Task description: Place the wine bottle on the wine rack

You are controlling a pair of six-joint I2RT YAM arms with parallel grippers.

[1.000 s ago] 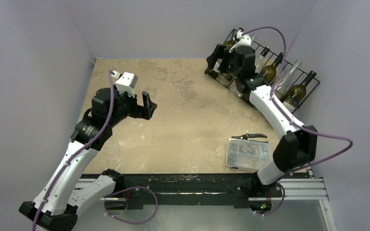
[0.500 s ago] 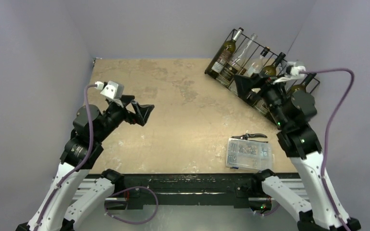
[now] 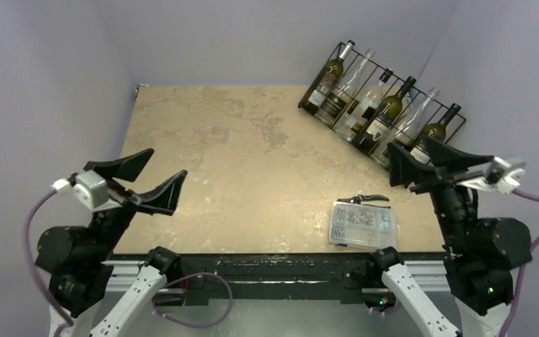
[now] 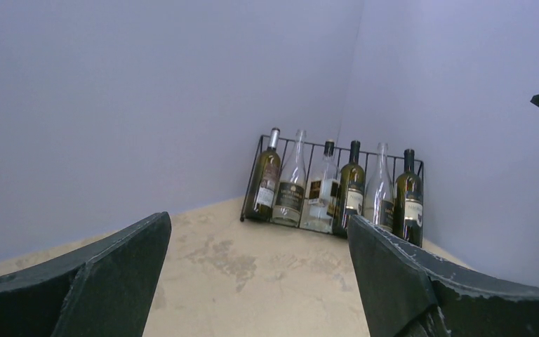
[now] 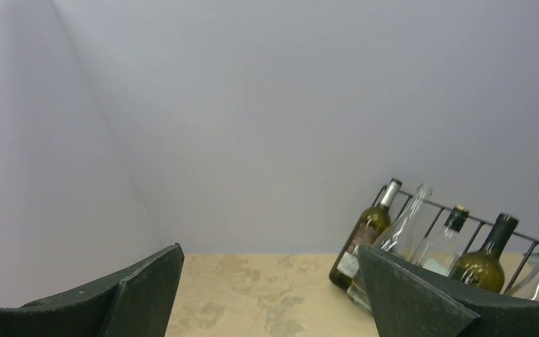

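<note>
The black wire wine rack (image 3: 318, 76) stands in the table's far right corner, with several wine bottles (image 3: 328, 78) lying side by side in it, necks toward the wall. I cannot tell any one of them apart as the task's bottle. My right gripper (image 3: 408, 144) hangs open and empty, raised near the rack's near end. My left gripper (image 3: 167, 163) is open and empty over the near left of the table. In the left wrist view, the left gripper (image 4: 258, 221) faces the rack (image 4: 260, 175) from afar. The right wrist view has the right gripper (image 5: 270, 249) beside the bottles (image 5: 366, 232).
A clear plastic parts box (image 3: 361, 223) lies near the table's front right, with black-handled pliers (image 3: 368, 199) just behind it. Lavender walls close in the tan table (image 3: 238, 154) at the back and sides.
My right arm has pulled away from the rack's left end and back to the near right, its gripper raised. My left arm has drawn back toward the near left edge.
</note>
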